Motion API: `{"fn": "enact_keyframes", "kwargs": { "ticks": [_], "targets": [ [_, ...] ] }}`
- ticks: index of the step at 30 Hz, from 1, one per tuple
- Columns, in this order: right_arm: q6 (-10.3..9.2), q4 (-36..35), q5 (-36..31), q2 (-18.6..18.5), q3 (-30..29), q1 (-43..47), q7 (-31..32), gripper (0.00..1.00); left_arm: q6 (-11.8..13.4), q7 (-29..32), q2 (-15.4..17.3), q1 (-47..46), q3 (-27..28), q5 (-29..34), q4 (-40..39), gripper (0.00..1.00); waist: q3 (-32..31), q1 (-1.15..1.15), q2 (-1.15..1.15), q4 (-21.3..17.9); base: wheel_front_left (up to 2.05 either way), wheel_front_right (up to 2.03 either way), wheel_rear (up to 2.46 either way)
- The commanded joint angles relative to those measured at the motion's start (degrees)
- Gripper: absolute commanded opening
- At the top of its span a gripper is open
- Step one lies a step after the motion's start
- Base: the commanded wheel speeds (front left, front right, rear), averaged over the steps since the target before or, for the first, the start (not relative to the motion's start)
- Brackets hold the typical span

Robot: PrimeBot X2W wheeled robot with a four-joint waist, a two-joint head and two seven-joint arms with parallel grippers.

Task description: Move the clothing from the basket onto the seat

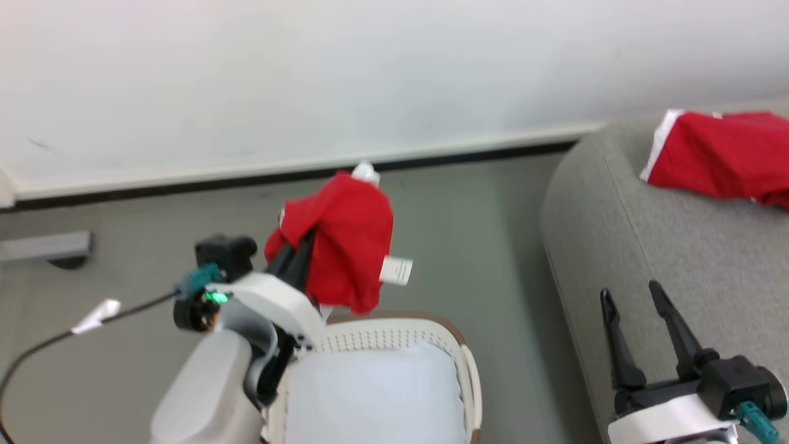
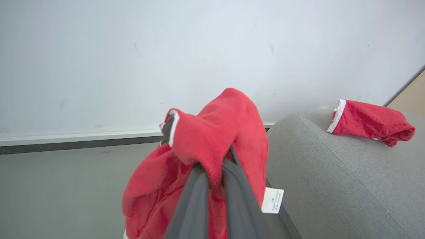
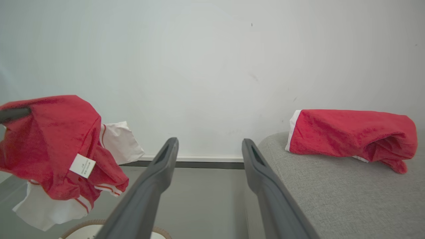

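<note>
Between the left claw's (image 2: 215, 172) fingers a fold of a red garment (image 1: 345, 246) is pinched, jaws closed tight on it. The rest drapes over the fingers and hangs loose below them, with a white label (image 1: 396, 270) dangling on the claw's right. Straight beneath the claw sits the basket (image 1: 431, 319), where pale lining (image 1: 370, 394) shows and no red can be seen in the part in view. To the claw's right, across a strip of floor, lies the sofa (image 1: 616, 246), with a second garment (image 1: 721, 160) already on its far side. The right claw (image 1: 630, 290) hovers above the sofa's near edge, spread wide and empty.

The step in hand looks like the carry. The swing to the right should go high enough for the hanging hem to clear the basket rim and the sofa's rounded edge. Release is best well over the flat cushion, since cloth let go on the curve could slide to the floor. The right claw stands near that path and is to come in and take the garment from the left claw.
</note>
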Motion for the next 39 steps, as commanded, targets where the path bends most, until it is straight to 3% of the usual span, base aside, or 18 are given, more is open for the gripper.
{"fn": "enact_keyframes", "kwargs": {
  "ticks": [1, 9, 16, 22, 31, 39],
  "targets": [
    [-0.13, 0.31, -0.32, -0.14, 0.04, 1.21, -0.01, 1.00, 0.50, 0.90, 0.92, 1.06, 0.29, -0.60, -2.77, 0.00, -3.43, 0.02, 0.00, 2.40, 0.00, 0.00, 0.00],
    [-0.13, 1.04, -0.30, -0.13, 1.81, 2.78, -0.01, 1.00, 5.33, 11.54, 4.25, 2.55, 1.50, -0.46, -27.52, 0.00, -6.16, 0.02, 0.00, 3.24, 0.00, 0.00, 0.00],
    [-0.13, 0.98, -0.52, -0.11, 6.78, 3.63, -0.01, 1.00, 7.88, 16.83, 6.02, 3.35, 1.60, 0.16, -38.85, 0.00, -7.65, 0.02, 0.00, 2.92, 0.00, 0.00, 0.00],
    [-0.13, 0.27, 0.26, -0.12, 14.37, 2.29, -0.01, 1.00, 8.79, 19.02, 5.79, 4.62, 0.47, 0.28, -43.37, 0.00, -8.35, 0.02, 0.00, 3.17, 0.00, 0.00, 0.00],
    [-0.13, -0.64, 12.01, -0.17, 27.63, -7.94, -0.01, 1.00, 8.67, 19.19, 4.05, 5.47, -2.16, -0.37, -44.72, 0.00, -8.48, 0.02, 0.00, 3.90, 0.00, 0.00, 0.00],
    [-0.13, 2.85, 21.80, -0.17, 32.08, -15.98, -0.01, 1.00, 7.78, 18.94, 2.49, 4.30, -4.66, -0.81, -43.20, 0.00, -8.81, 0.02, 0.00, 5.93, 0.00, 0.00, 0.00]
  ]
}}
